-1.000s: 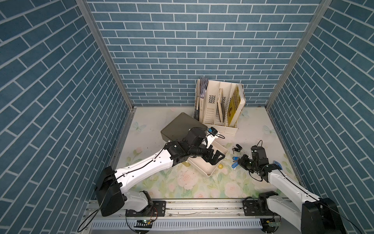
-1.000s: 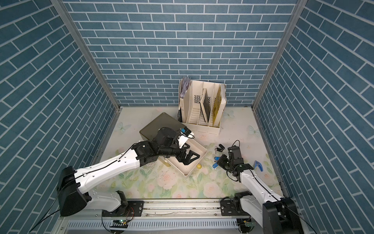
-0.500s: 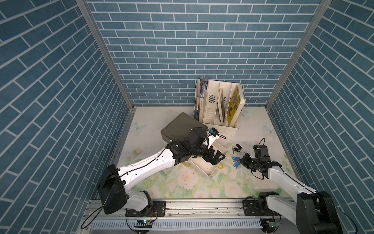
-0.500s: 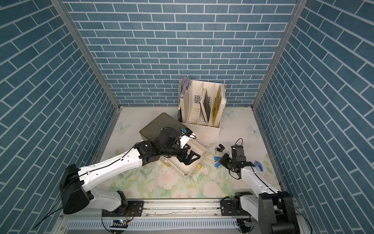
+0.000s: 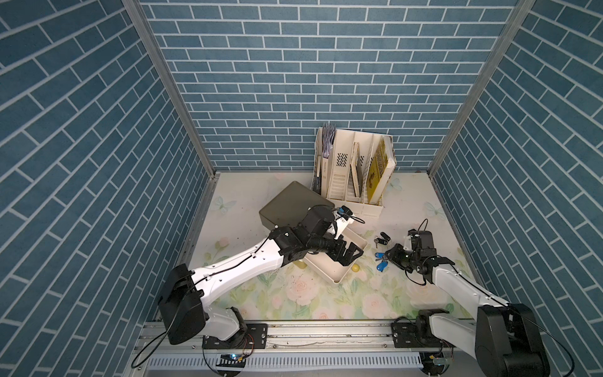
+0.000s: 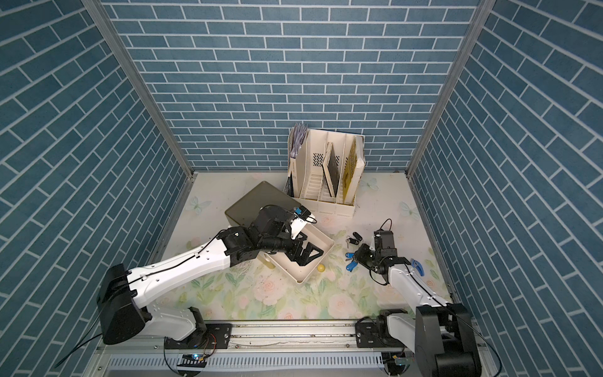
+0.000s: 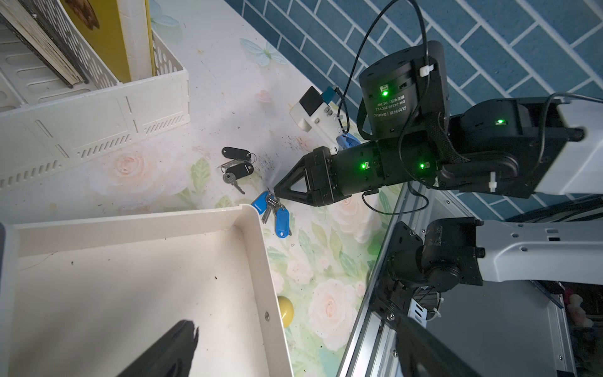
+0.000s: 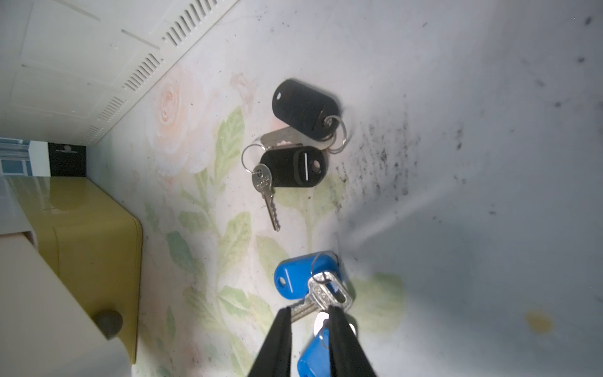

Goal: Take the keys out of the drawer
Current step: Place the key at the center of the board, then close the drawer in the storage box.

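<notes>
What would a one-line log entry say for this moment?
left gripper: open, at drawer | right gripper: jaws slightly parted at blue keys | black keys: on table

Black-fob keys (image 8: 293, 164), blue-tag keys (image 8: 295, 277) flat on mat (image 8: 456, 163), near together.

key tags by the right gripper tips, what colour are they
The key tags are blue; the right wrist view shows them best.

In a top view, the drawer tray (image 5: 326, 272) sits centre frame. On the table (image 5: 408, 202) to its right lies a key bunch (image 5: 382, 240), with a second key bunch (image 5: 380, 267) just below (both outside the tray).
</notes>
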Action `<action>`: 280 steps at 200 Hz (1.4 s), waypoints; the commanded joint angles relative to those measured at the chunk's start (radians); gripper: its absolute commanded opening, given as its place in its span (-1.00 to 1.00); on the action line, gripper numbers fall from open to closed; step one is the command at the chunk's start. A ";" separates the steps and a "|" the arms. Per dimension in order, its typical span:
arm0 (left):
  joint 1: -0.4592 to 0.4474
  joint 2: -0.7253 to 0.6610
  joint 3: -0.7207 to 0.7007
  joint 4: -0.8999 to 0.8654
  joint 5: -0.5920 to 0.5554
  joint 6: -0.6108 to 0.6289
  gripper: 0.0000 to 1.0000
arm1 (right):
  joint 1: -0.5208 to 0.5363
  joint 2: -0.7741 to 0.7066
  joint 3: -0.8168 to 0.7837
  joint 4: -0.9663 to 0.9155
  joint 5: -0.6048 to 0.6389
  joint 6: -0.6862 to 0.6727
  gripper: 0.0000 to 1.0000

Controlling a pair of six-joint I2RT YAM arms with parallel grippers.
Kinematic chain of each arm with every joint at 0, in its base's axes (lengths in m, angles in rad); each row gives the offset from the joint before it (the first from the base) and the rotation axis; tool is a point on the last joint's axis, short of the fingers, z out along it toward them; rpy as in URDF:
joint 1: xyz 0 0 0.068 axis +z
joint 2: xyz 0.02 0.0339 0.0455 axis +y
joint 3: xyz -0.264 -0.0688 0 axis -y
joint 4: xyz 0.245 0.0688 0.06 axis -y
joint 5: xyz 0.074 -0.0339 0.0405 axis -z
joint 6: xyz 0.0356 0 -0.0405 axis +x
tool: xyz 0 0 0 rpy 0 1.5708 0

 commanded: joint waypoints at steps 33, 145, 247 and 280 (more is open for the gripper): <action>-0.006 -0.007 0.045 -0.010 -0.029 0.020 0.99 | -0.005 -0.074 0.081 -0.073 -0.021 -0.018 -0.47; 0.028 -0.105 0.128 -0.104 -0.288 0.078 1.00 | 0.055 -0.179 0.153 -0.208 -0.284 -0.018 -0.20; 0.330 -0.156 0.107 -0.227 -0.195 0.021 0.99 | 0.254 -0.211 0.130 -0.233 -0.239 0.061 -0.15; 0.378 -0.112 0.118 -0.258 -0.102 0.024 1.00 | 0.292 -0.225 0.097 -0.209 -0.226 0.092 -0.15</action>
